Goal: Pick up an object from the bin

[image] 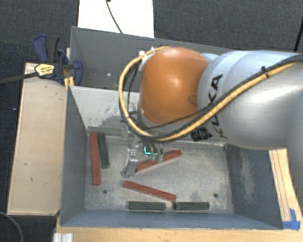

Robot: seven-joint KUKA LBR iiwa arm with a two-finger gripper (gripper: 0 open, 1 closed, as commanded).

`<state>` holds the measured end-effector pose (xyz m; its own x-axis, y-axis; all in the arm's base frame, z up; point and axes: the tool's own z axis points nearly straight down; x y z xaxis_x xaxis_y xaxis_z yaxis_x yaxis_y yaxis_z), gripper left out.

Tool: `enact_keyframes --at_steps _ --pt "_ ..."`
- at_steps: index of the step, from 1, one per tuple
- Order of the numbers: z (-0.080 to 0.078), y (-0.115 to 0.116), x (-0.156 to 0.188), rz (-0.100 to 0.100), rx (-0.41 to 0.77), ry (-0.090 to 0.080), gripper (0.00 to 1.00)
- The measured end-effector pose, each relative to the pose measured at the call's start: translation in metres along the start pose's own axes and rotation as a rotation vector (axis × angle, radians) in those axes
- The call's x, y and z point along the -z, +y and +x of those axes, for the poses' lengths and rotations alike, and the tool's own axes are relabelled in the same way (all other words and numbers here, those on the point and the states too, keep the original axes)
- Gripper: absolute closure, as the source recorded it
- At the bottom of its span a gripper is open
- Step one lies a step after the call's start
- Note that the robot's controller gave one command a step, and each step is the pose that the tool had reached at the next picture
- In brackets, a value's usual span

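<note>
Grey bin, middle: my fingers are by 1 slanted red stick; open or shut, I cannot tell.

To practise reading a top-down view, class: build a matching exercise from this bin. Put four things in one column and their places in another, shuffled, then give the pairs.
Things:
1 gripper
2 red stick running up the view
3 two dark green sticks end to end
4 nearly level red stick

Places:
a lowest in the view
b by the bin left wall
c centre, at the slanted red stick
d just above the green pair

Pairs: 1c, 2b, 3a, 4d
</note>
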<state>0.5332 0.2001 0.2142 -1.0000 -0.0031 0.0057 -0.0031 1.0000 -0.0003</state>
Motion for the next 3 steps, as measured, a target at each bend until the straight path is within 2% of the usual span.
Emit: enact_keyframes --at_steps 1,2,3 --pt "-0.018 -0.041 -0.129 0.002 0.236 -0.001 0.0" --pt "0.031 -0.085 -0.144 0.0 0.278 -0.005 0.0" --pt "0.028 -0.082 -0.142 -0.002 0.275 -0.013 1.0"
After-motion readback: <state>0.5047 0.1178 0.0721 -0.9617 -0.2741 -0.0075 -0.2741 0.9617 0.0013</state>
